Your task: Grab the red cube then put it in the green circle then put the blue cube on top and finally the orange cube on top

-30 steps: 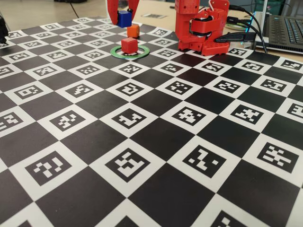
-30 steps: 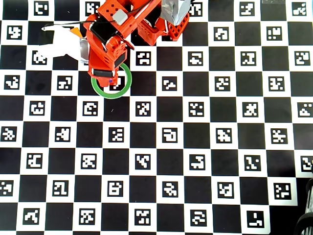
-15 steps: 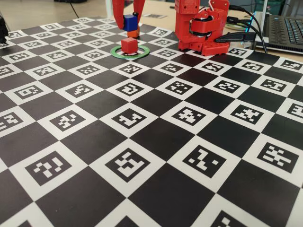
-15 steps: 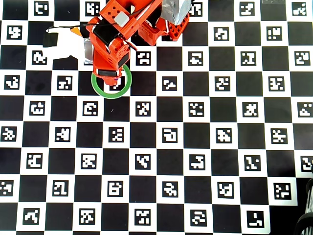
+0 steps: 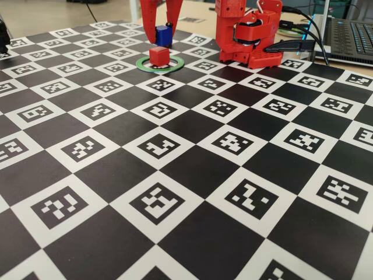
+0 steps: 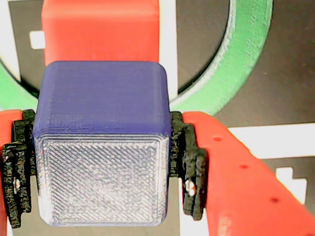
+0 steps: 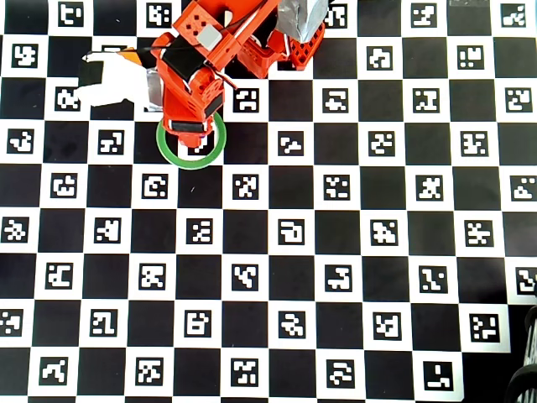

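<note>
The red cube (image 5: 158, 55) sits inside the green circle (image 5: 175, 65) at the far side of the board. My gripper (image 5: 162, 32) is shut on the blue cube (image 5: 162, 37), which hangs just over and slightly behind the red cube. In the wrist view the blue cube (image 6: 103, 147) is clamped between the black pads (image 6: 189, 167) of my gripper (image 6: 102, 169). The red cube (image 6: 101, 32) and the green circle (image 6: 246, 64) lie below it. In the overhead view the arm and my gripper (image 7: 190, 133) cover the red and blue cubes, and the green circle (image 7: 172, 155) shows. The orange cube is partly hidden there.
The red arm base (image 5: 247, 35) stands right of the circle in the fixed view. A laptop (image 5: 349, 35) and cables lie beyond the board's right edge. A white part of the arm sticks out to its left in the overhead view. Marker squares cover the board.
My gripper has come down with the blue cube, from well above to just over the red cube. The blue cube now hides the orange cube in the fixed view.
</note>
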